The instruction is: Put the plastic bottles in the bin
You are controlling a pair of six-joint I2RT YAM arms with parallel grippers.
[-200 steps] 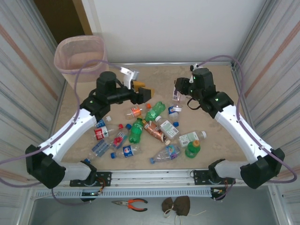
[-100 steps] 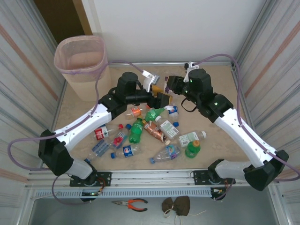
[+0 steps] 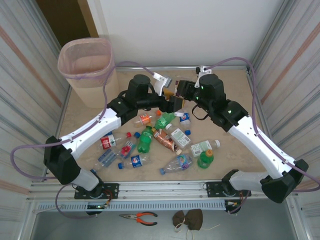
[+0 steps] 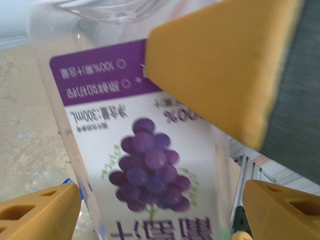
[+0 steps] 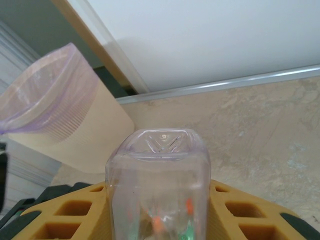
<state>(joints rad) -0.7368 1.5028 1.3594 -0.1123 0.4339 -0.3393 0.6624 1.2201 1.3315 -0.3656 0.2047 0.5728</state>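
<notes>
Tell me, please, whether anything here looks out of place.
Yes: orange-handled pliers and a brown bundle lie on the grey ledge at the bottom, apart from the bottles; neither belongs to the job.

Bin mouth: bin (image 3: 91, 90) is left uncovered.
Table centre: crowded by plastic bottles (image 3: 145, 141).
Far middle: taken up by left gripper (image 3: 173, 101) and right gripper (image 3: 182, 88).
Far right: table (image 3: 241, 86) is left bare.
</notes>
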